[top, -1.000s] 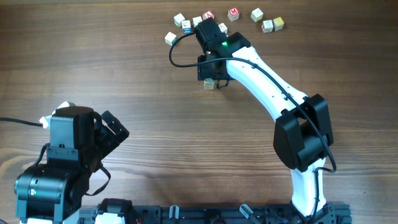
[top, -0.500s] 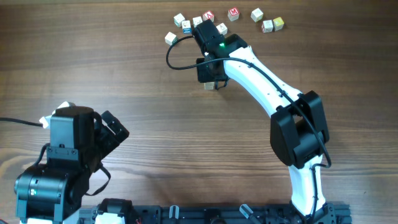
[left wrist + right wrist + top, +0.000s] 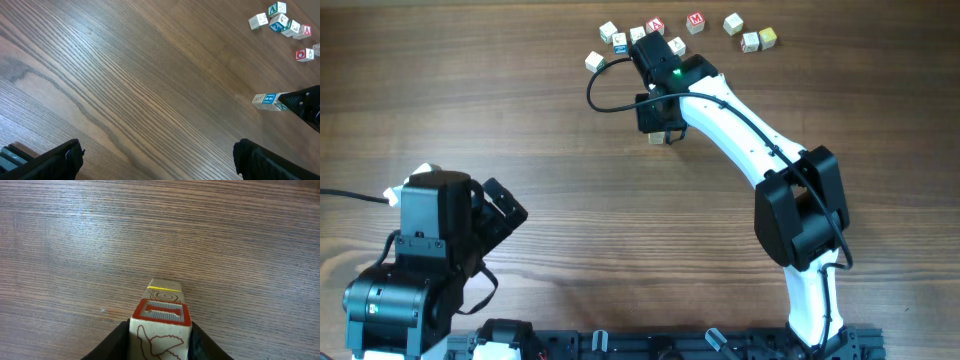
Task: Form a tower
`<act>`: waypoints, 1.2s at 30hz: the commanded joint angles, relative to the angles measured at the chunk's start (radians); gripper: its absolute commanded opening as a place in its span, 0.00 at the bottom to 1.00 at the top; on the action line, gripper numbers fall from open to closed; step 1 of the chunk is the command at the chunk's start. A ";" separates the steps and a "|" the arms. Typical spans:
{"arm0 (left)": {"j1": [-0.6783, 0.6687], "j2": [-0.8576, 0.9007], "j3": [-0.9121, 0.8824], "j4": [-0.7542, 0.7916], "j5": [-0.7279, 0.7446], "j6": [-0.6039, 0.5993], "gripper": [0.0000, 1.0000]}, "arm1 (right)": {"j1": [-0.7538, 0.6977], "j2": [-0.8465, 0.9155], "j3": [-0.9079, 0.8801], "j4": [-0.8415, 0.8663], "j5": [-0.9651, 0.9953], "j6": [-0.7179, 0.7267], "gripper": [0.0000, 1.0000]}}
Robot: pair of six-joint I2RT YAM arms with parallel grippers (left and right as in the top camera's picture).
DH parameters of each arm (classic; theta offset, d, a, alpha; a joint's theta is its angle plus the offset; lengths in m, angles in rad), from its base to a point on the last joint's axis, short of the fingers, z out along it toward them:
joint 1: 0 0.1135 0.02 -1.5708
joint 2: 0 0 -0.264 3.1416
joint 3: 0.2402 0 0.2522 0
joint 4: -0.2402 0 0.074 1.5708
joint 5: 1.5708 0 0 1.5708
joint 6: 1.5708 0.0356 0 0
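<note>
1. Table (image 3: 520, 120): I see a wood-grain surface filling every view.

2. Right arm (image 3: 750, 140): the white arm reaches from the near right edge diagonally toward the far centre of the table. Its wrist is directly over the tower (image 3: 657, 138).

3. Left arm (image 3: 420, 250): the black arm is folded at the near left corner, well apart from all cubes.

4. Left gripper (image 3: 155, 160): the jaws stand fully apart. The two dark fingers (image 3: 55, 159) appear at opposite lower corners of the left wrist view, with only bare table between them. It holds nothing.

5. Right gripper (image 3: 160, 342): the jaws are closed in against both sides of the red-marked cube (image 3: 160, 314), which I see held between the fingers in the right wrist view. The cube carries a red frame on its upper face and a red bird on its side.

6. Tower: it stands on the far centre of the table, under the right gripper. The left wrist view shows a pale cube at the base and a blue-marked cube above it, then the gripper covers the rest. In the right wrist view a yellow-lined face shows just past the held cube. I cannot tell whether the held cube touches it.

7. Loose cubes (image 3: 696, 20): about ten lie scattered along the far edge, beyond the tower and apart from it.
</note>
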 commanded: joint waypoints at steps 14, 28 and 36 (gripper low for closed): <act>0.006 0.000 -0.003 0.000 0.002 -0.009 1.00 | 0.000 0.014 -0.007 0.003 -0.009 -0.041 0.45; 0.006 0.000 -0.003 0.000 0.002 -0.009 1.00 | 0.010 0.074 -0.008 0.005 -0.029 -0.010 0.89; 0.005 0.000 -0.003 0.000 0.002 -0.009 1.00 | 0.018 0.120 -0.008 0.008 -0.031 0.002 0.66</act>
